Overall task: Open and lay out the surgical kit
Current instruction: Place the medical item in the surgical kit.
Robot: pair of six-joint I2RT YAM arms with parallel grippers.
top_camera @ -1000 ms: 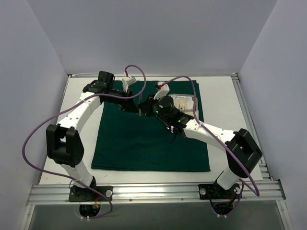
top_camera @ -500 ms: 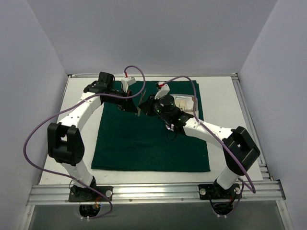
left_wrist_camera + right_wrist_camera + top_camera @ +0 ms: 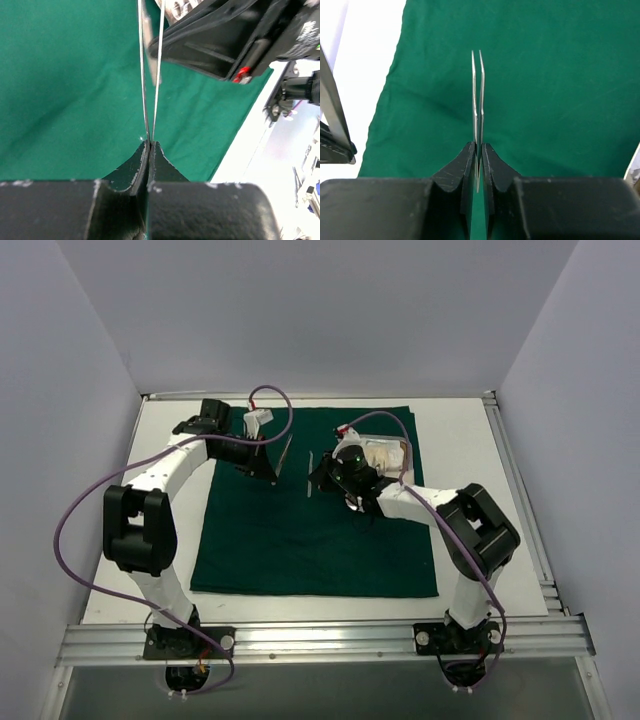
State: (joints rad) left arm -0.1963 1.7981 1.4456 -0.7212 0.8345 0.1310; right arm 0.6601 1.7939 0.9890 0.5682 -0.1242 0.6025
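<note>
The dark green cloth [image 3: 300, 540] lies spread flat on the table. My left gripper [image 3: 268, 470] is shut on slim silver forceps [image 3: 285, 452] and holds them above the cloth's far part; the left wrist view shows my left gripper [image 3: 150, 142] with these forceps [image 3: 150, 75] running straight out from it. My right gripper [image 3: 320, 472] is shut on a second slim silver pair [image 3: 309, 462]. The right wrist view shows my right gripper [image 3: 479, 145] with that pair [image 3: 478, 90] over the cloth [image 3: 545, 100]. The steel tray [image 3: 384, 440] with white gauze [image 3: 380, 456] sits at the cloth's far right.
The two grippers are close together over the cloth's far middle. The right arm's black wrist [image 3: 235, 35] fills the upper right of the left wrist view. The left gripper's forceps [image 3: 332, 107] show at the right wrist view's left edge. Bare white table [image 3: 470, 450] surrounds the cloth.
The two grippers, close together a second ago, have drawn apart, each with its own silver instrument. The right arm has folded back toward the tray.
</note>
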